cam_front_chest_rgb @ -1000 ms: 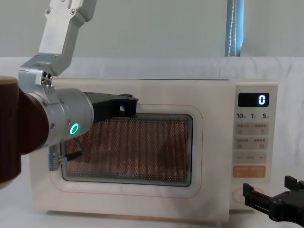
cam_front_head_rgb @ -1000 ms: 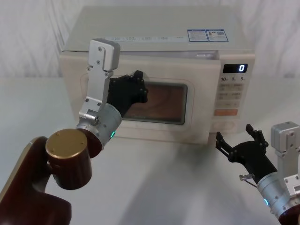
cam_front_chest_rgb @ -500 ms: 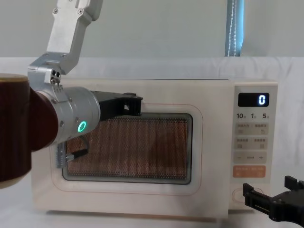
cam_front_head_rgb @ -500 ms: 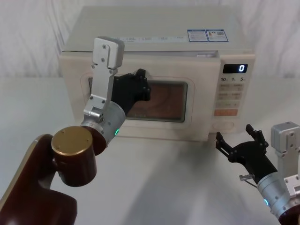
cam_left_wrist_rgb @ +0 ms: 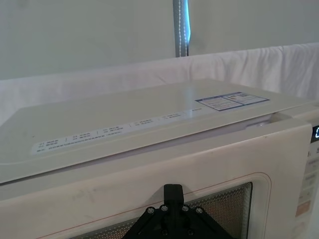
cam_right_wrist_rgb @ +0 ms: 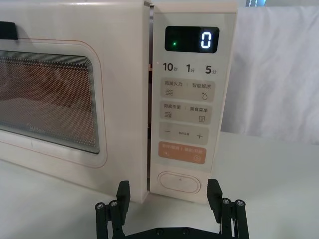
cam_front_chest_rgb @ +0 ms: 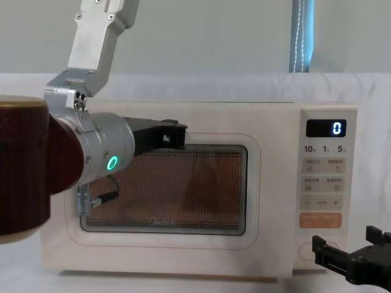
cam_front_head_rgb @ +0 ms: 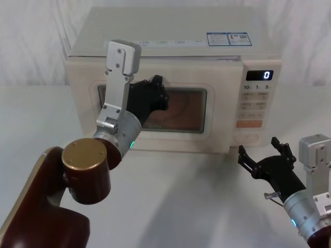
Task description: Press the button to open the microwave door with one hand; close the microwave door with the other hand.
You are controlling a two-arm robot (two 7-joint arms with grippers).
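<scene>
The left black claw tool [cam_front_head_rgb: 155,95] sits against the cream microwave door with the dark glass window [cam_front_head_rgb: 201,111]; can't tell how wide it's spread. I'd push flat and straight till it latches. Right tool [cam_front_head_rgb: 266,160] hovers spread wide, holding nothing. The right wrist view shows a thin gap beside the wide cream oval button [cam_right_wrist_rgb: 179,182], which the head view misses.

Left claw [cam_front_head_rgb: 155,93] tips against microwave door [cam_front_head_rgb: 194,134], unclear.

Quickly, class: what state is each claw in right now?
Left claw: against the microwave door, holding nothing; open or closed cannot be told.
Right claw: open, empty.
</scene>
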